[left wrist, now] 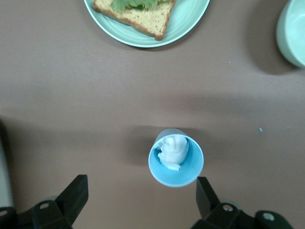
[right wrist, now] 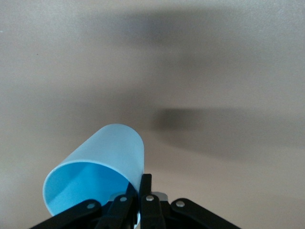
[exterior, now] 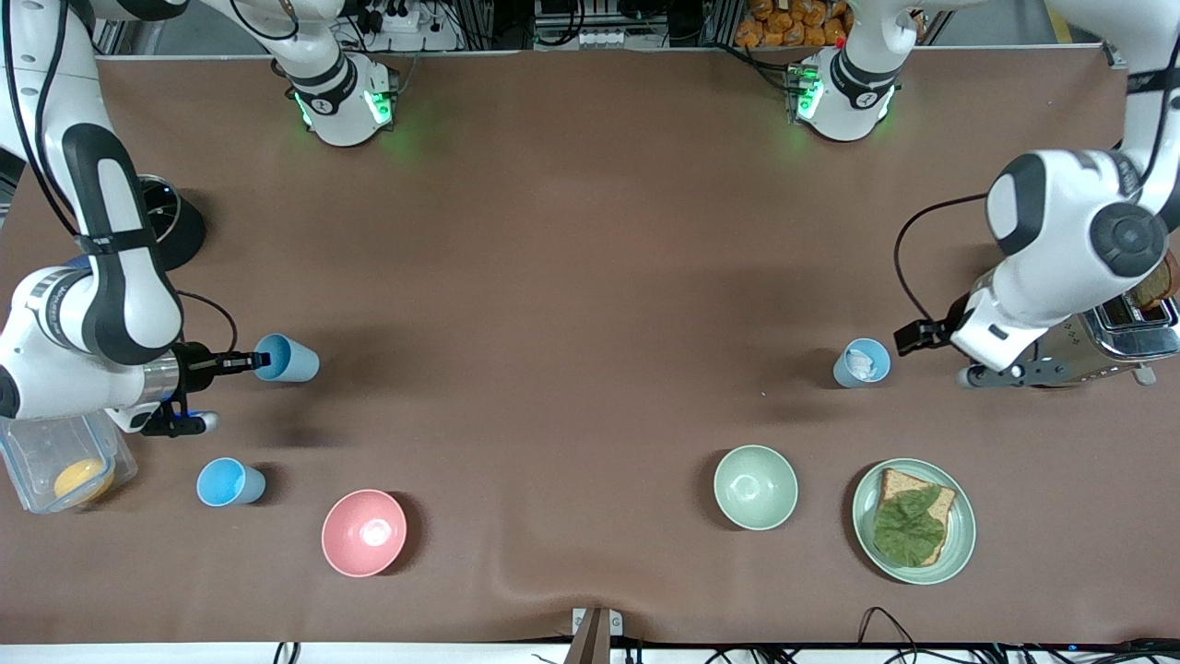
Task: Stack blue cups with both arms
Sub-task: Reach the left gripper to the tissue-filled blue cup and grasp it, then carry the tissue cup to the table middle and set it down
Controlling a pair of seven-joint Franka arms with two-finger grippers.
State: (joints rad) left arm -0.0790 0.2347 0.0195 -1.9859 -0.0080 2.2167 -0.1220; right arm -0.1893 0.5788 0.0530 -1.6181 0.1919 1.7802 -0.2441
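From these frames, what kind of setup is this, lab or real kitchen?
Likely a lab bench staged as a kitchen: brown table with a toaster, a plate of bread and lettuce, and power strips and cables along its edge.

Bread (exterior: 917,515) on plate (exterior: 959,544) — bowl (exterior: 755,487) beside it.

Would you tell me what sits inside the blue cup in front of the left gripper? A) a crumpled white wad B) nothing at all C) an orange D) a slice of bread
A: the left wrist view looks down into the blue cup between the open left gripper fingers, and a crumpled white wad lies in it.
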